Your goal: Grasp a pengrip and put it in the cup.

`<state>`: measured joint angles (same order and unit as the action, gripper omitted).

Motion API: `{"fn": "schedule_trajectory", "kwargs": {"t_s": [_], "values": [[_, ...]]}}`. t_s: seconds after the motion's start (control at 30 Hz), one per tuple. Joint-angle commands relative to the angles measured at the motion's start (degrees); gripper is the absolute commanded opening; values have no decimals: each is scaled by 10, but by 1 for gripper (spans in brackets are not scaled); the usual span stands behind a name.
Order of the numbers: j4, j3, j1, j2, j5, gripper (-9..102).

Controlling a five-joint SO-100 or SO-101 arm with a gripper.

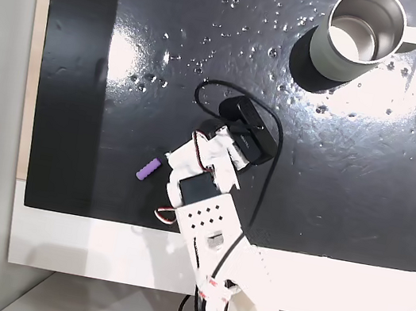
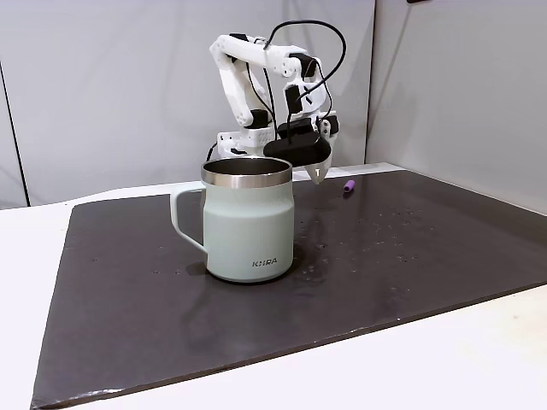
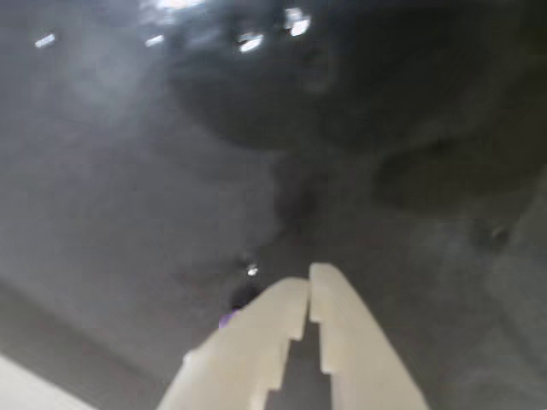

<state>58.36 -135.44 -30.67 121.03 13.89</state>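
The pengrip (image 1: 148, 169), a tiny light-purple cylinder, lies on the black mat near its front edge in a fixed view, just left of the white arm (image 1: 203, 203). In another fixed view the pengrip (image 2: 349, 186) rests a little to the right of my gripper (image 2: 318, 176), which hangs point-down just above the mat. The wrist view shows the cream fingers (image 3: 342, 342) of my gripper (image 3: 309, 278) pressed together with nothing between them, and a sliver of purple pengrip (image 3: 226, 319) beside the left finger. The grey-green cup (image 1: 358, 37) stands upright at the mat's far right corner, away from the gripper.
The black mat (image 1: 133, 30) is glossy with bright glare patches and small specks. Past its front edge runs a white table strip (image 1: 79, 246). A black cable (image 1: 210, 95) loops above the wrist camera. Grey walls (image 2: 102, 85) stand behind the arm.
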Motion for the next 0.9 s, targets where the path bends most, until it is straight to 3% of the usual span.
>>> {"fn": "schedule_trajectory", "kwargs": {"t_s": [0.0,0.23,0.4,0.53,0.87], "values": [[-26,54,-20,-33,-25,0],[-48,90,-40,-98,-31,2],[-27,113,-63,-130,-56,20],[0,139,-95,-156,-67,28],[18,146,-155,-218,-61,31]]}}
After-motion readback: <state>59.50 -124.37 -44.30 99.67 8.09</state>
